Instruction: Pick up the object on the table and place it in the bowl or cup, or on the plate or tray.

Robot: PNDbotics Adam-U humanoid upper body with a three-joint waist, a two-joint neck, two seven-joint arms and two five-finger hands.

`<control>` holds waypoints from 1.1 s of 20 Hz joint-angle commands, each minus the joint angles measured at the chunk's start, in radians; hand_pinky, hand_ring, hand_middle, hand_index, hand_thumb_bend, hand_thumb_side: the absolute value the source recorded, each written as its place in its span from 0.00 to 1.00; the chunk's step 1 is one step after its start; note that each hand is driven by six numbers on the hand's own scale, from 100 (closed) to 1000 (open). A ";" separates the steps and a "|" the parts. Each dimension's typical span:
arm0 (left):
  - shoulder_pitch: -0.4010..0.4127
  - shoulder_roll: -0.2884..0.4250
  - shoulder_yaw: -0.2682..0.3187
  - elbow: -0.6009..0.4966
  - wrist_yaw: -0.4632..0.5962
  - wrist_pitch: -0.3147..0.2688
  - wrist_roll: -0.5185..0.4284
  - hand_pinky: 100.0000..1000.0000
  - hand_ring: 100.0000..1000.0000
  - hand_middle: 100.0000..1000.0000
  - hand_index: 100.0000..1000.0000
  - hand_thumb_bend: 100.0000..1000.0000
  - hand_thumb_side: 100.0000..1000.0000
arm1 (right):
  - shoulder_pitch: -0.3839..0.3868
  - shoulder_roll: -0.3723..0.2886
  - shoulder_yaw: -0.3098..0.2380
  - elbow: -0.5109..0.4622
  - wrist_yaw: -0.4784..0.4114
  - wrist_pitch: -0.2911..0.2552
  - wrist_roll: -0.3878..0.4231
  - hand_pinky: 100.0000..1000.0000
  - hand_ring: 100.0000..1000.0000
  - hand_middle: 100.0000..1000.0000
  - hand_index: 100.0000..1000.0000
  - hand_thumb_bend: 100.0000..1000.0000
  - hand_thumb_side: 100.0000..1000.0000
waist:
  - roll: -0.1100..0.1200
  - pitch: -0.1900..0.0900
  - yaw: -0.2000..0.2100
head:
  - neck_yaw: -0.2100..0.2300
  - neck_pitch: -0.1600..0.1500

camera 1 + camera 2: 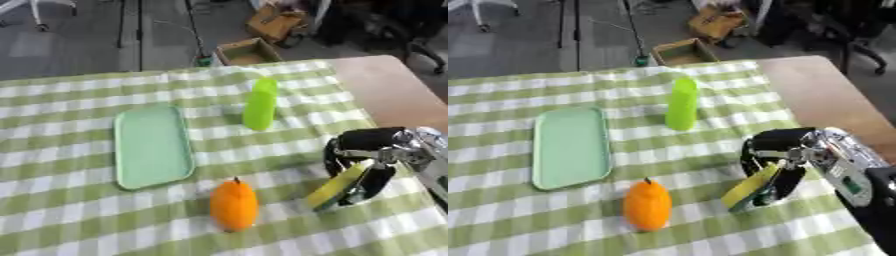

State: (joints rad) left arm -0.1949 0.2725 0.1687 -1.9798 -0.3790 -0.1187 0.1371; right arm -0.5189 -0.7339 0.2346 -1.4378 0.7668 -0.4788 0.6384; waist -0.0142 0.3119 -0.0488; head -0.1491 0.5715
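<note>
On a green-and-white checked tablecloth, nearest to us, one orange fruit-shaped object with a small dark stem lies by itself, touched by nothing. We judge the task barely begun: no receptacle holds anything.

Just to its right, our right hand hangs low over the cloth, black fingers curled down round a flat yellow, slab-like thing that slants from the palm toward the table. We cannot make out what that thing is, but the hand holds it; the fingers look narrowed about it, not spread wide. The hand sits near the orange object but apart from it. We see no left hand in either view.

Farther back and to the left, one pale mint-green rectangular tray lies flat, with nothing on it. Beyond the tray and to the right, one tall lime-green cup stands upright, well apart from the orange object.

Our count: one orange object, one yellow thing, one tray, one cup, one robot hand. What is left, as we judge it, is to carry the yellow thing in our right hand over the cloth and set it on the tray or into the cup. At the far right, bare wooden tabletop shows past the cloth's edge.
</note>
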 commanded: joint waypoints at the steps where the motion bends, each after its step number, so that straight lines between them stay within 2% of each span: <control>1: -0.005 0.025 -0.001 -0.020 -0.003 -0.001 -0.001 0.80 0.67 0.73 0.84 0.31 1.00 | -0.009 -0.006 -0.001 0.012 0.045 -0.076 -0.024 0.13 0.27 0.29 0.36 0.47 0.10 | -0.008 -0.133 -0.001 | -0.003 0.006; 6: -0.005 0.024 -0.001 -0.020 -0.003 0.000 -0.001 0.80 0.67 0.73 0.84 0.31 1.00 | -0.008 0.011 0.003 0.030 0.081 -0.099 -0.116 0.08 0.25 0.26 0.34 0.46 0.09 | -0.005 -0.132 0.000 | -0.005 0.005; 11: -0.006 0.023 -0.002 -0.020 -0.003 -0.001 -0.002 0.80 0.67 0.74 0.84 0.31 1.00 | -0.015 0.023 0.004 0.036 0.091 -0.116 -0.190 0.08 0.25 0.26 0.35 0.45 0.10 | -0.004 -0.133 0.000 | -0.004 0.004; 12: -0.005 0.023 -0.002 -0.020 -0.003 -0.001 -0.002 0.80 0.67 0.74 0.84 0.30 1.00 | -0.021 0.028 0.001 0.031 0.085 -0.119 -0.205 0.07 0.25 0.27 0.36 0.39 0.10 | -0.004 -0.133 0.000 | -0.004 0.003; 13: -0.005 0.023 -0.002 -0.020 -0.003 0.000 -0.002 0.80 0.67 0.74 0.84 0.32 1.00 | -0.027 0.030 -0.001 0.025 0.075 -0.119 -0.218 0.07 0.25 0.27 0.36 0.09 0.32 | -0.003 -0.133 0.001 | -0.003 0.003; 14: -0.005 0.023 -0.002 -0.020 -0.003 0.000 -0.002 0.80 0.67 0.74 0.84 0.31 1.00 | -0.037 0.033 -0.004 0.016 0.059 -0.117 -0.229 0.07 0.25 0.27 0.36 0.36 0.09 | -0.003 -0.134 0.001 | -0.004 0.003; 17: -0.004 0.023 -0.002 -0.020 -0.002 -0.001 -0.003 0.80 0.67 0.74 0.84 0.31 1.00 | -0.065 0.037 -0.014 -0.018 0.004 -0.099 -0.234 0.06 0.25 0.27 0.36 0.34 0.08 | -0.002 -0.136 0.002 | -0.003 0.004; 18: -0.004 0.023 -0.002 -0.020 -0.001 -0.001 -0.003 0.80 0.67 0.74 0.84 0.30 1.00 | -0.078 0.041 -0.019 -0.030 -0.023 -0.090 -0.233 0.05 0.24 0.26 0.36 0.30 0.07 | -0.002 -0.137 0.002 | -0.004 0.004; 22: -0.002 0.023 -0.003 -0.020 0.000 -0.002 -0.005 0.80 0.67 0.74 0.84 0.31 1.00 | -0.142 0.061 -0.039 -0.051 -0.146 -0.056 -0.219 0.04 0.23 0.26 0.35 0.28 0.04 | 0.000 -0.141 0.003 | -0.008 0.004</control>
State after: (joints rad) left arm -0.1934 0.2725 0.1635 -1.9798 -0.3790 -0.1194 0.1360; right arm -0.6422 -0.6610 0.2156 -1.4628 0.6632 -0.5465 0.4185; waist -0.0142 0.3119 -0.0465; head -0.1542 0.5715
